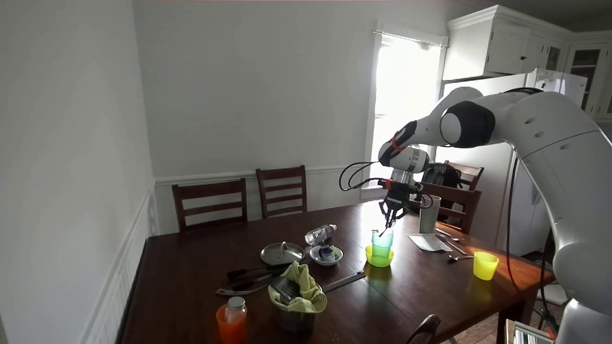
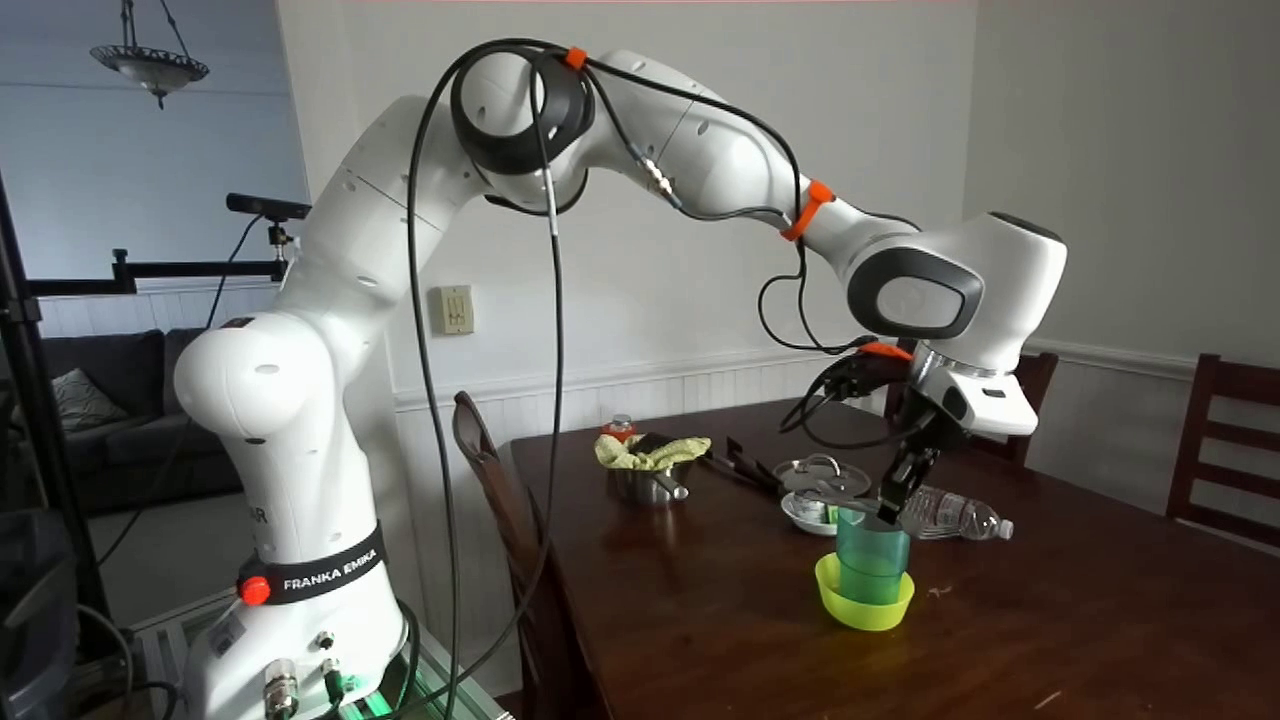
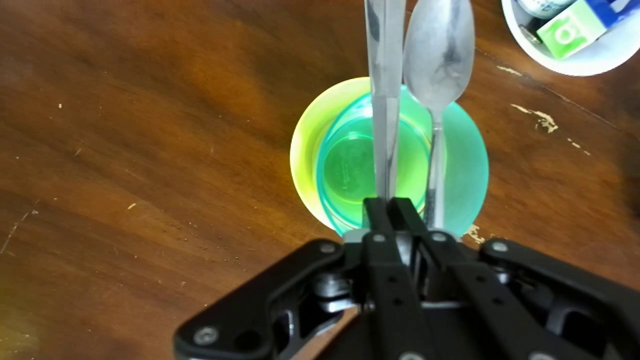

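Note:
My gripper (image 3: 386, 202) is shut on a thin metal knife-like utensil (image 3: 386, 65), which extends from the fingertips across a teal cup (image 3: 345, 165). A metal spoon (image 3: 440, 55) lies just right of it in the wrist view; its handle runs down over the cup and behind the right finger, so I cannot tell if it is held or leans in the cup. The clear teal cup stands upright inside a yellow-green bowl (image 3: 304, 145). In both exterior views the gripper (image 1: 389, 222) (image 2: 895, 505) points down at the rim of the teal cup (image 1: 381, 246) (image 2: 872, 560).
A white bowl (image 1: 331, 262) with small packages, a plastic bottle (image 1: 319, 235) and a metal lid (image 1: 281, 254) lie near. A pot (image 1: 295, 319) with cloth and an orange cup (image 1: 232, 329) stand at one end. A yellow cup (image 1: 486, 265), loose cutlery and a tall cup (image 1: 429, 216) stand opposite.

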You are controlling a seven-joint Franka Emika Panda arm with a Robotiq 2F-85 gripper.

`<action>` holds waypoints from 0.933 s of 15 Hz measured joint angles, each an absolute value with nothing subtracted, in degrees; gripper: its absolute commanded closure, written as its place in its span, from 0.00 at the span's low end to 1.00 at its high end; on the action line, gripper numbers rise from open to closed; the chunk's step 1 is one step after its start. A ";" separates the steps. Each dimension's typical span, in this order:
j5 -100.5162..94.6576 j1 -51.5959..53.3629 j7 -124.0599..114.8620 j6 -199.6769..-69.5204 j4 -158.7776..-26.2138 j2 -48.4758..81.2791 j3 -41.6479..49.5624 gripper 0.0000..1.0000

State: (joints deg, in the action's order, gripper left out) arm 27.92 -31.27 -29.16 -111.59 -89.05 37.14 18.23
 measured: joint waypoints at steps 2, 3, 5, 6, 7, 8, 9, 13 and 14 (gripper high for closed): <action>27.92 -31.26 -29.25 -111.56 -89.05 37.21 18.22 0.98; 27.92 -31.25 -29.28 -111.53 -89.05 37.22 18.21 0.98; 27.92 -31.24 -29.32 -111.46 -89.05 37.26 18.20 0.98; 27.92 -31.24 -29.33 -111.40 -89.05 37.28 18.20 0.98; 27.92 -31.24 -29.33 -111.31 -89.05 37.31 18.20 0.98; 27.92 -31.23 -29.33 -111.26 -89.05 37.34 18.20 0.98; 27.92 -31.23 -29.33 -111.23 -89.05 37.38 18.20 0.92; 27.92 -31.22 -29.34 -111.21 -89.04 37.46 18.20 0.93; 27.92 -31.22 -29.34 -111.21 -89.04 37.46 18.20 0.93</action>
State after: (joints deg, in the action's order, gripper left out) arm 27.92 -31.22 -29.34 -111.21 -89.04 37.46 18.20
